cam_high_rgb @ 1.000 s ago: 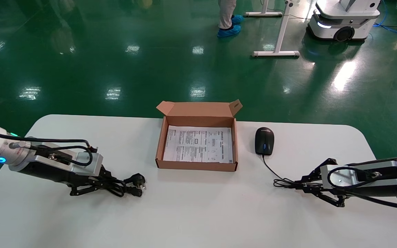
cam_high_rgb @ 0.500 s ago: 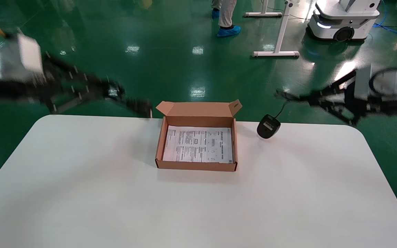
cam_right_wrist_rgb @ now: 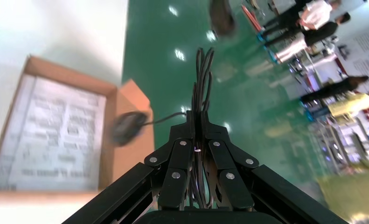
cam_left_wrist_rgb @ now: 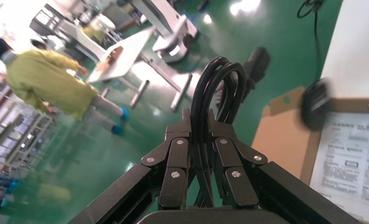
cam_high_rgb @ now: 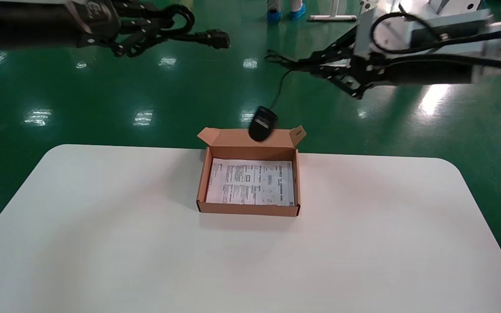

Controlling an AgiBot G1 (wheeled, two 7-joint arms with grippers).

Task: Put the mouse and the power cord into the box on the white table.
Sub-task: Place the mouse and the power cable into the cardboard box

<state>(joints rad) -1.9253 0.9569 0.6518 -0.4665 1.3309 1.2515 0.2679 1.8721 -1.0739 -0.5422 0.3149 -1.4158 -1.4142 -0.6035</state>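
A large white desk with rounded corners fills the lower part of the head view, standing on a glossy green floor. At the middle of the desk, toward its far edge, sits a shallow brown cardboard box, its hinged flap standing open at the back and a white printed sheet lying flat on its bottom. Nothing else lies in the box.

Two robot arms are raised high above the far side of the desk. The left gripper is up at the left of the head view, well away from the box. Its fingers are closed tight around a bundle of thick black power cord; loops of cord stick out past the fingers and the chunky plug points toward the middle.

The right gripper is up at the right. Its fingers are pinched together on a folded bunch of thin black cable. From that bunch a single strand drops down to a small black mouse, which dangles in the air just above the back flap of the box, touching neither box nor desk.

Beyond the desk, a person's feet in blue shoe covers stand on the floor.
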